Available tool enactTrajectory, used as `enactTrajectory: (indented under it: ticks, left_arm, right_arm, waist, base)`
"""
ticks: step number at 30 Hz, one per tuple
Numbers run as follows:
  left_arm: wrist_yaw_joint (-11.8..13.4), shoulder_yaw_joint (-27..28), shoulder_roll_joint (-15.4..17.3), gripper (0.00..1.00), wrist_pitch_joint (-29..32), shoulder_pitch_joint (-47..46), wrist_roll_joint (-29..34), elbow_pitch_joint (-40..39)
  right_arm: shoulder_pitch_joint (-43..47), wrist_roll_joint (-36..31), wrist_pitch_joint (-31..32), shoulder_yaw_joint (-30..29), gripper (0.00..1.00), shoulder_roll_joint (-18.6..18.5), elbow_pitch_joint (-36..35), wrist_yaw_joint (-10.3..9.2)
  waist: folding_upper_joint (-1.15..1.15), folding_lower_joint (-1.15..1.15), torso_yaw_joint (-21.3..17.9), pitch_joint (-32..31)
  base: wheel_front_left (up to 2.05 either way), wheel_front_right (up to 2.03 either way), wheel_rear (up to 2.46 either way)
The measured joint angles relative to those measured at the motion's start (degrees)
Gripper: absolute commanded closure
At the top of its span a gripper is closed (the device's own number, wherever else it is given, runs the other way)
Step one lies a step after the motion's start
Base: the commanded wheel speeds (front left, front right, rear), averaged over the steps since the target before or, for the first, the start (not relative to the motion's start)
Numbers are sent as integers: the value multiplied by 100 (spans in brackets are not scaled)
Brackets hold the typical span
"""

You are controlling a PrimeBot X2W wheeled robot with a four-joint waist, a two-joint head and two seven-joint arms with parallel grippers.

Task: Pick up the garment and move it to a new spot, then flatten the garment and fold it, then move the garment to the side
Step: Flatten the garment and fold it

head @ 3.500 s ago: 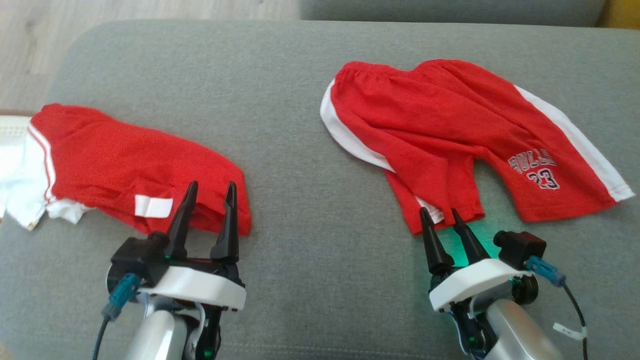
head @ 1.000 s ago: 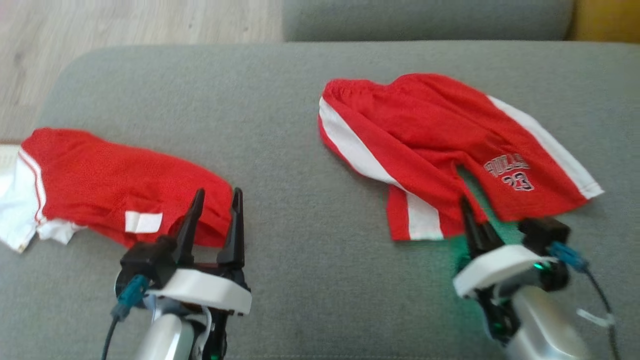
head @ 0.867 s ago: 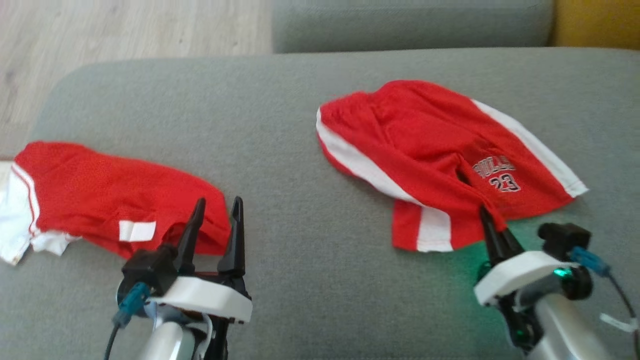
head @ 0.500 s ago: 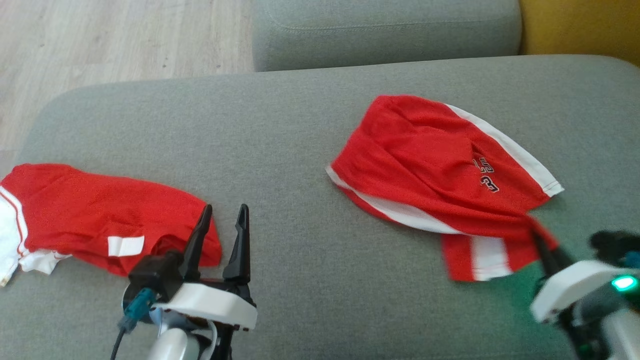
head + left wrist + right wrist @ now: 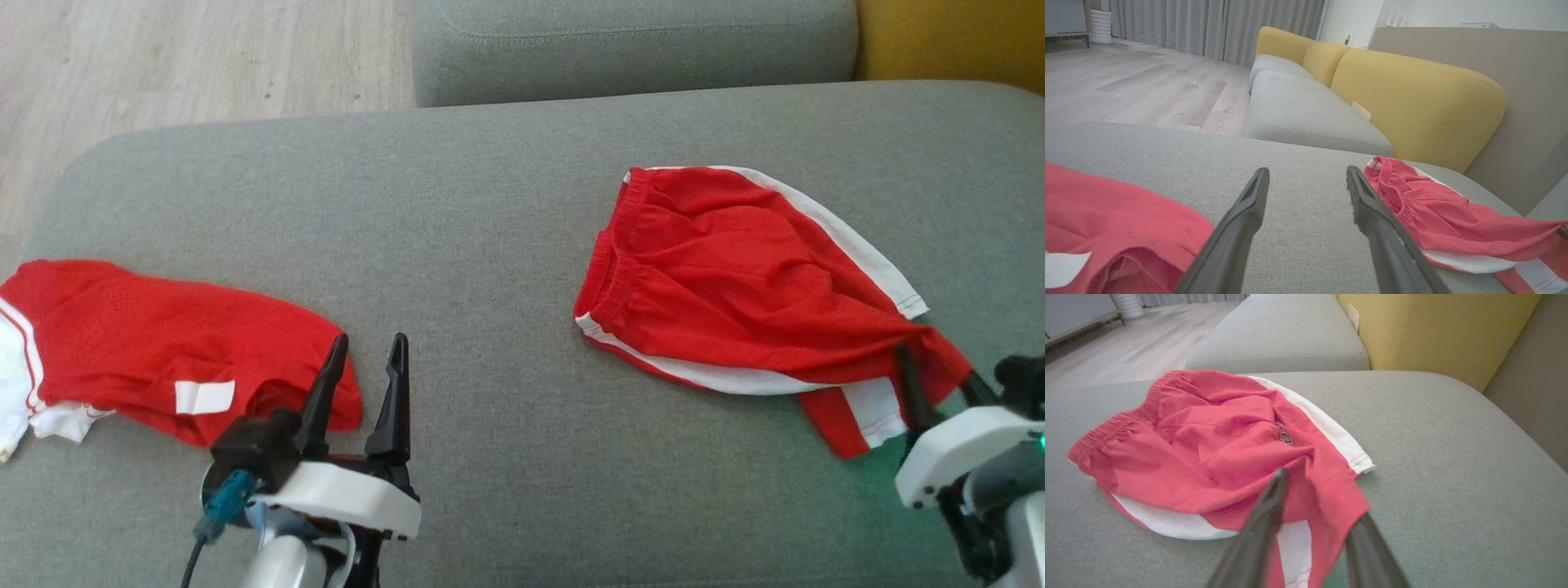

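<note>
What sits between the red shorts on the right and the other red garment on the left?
Mostly bare grey cushion; the open left gripper sits at the left garment end of that stretch. The head view shows it.

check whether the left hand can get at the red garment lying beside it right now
Probably yes. The left hand is open, and the red garment lies on the grey cushion right by its fingertips, with its near edge at one finger. Nothing stands between them.
</note>
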Motion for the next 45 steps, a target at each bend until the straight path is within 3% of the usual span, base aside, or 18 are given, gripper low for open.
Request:
enactTrajectory:
  ticks: [9, 17, 28, 35, 39, 45]
  left_arm:
    - [1, 12, 1, 0, 0, 0, 0, -2]
    - [0, 30, 1, 0, 0, -4, 5, -24]
    - [-44, 22, 0, 0, 0, -159, 23, -54]
    - [-209, -55, 0, 0, 0, -369, 199, 127]
    - [-386, -297, -1, 0, 0, -747, 513, 635]
    - [-577, -842, 54, 0, 131, -1699, 1103, 2020]
  right_arm:
    - [8, -721, -102, -775, 0, 703, 101, 0]
    - [38, -928, -442, -1179, 0, 1085, -310, 0]
    - [314, 53, -1371, -51, 0, 1154, -486, 0]
    - [353, 244, -1608, 216, 0, 1152, -309, 0]
    - [333, 275, -1661, 234, 0, 1152, -270, 0]
    - [108, 325, -1716, 333, 0, 1152, -194, 0]
  waist:
    - [0, 0, -127, -2]
    - [0, 0, -397, 13]
    - [0, 0, -740, 138]
    - [0, 0, -890, 331]
    - [0, 0, -953, 499]
    - [0, 0, -1073, 832]
  base:
    - [0, 0, 0]
    - [0, 0, 0]
    - [0, 0, 0]
    - [0, 0, 0]
    - [0, 0, 0]
    - [0, 0, 0]
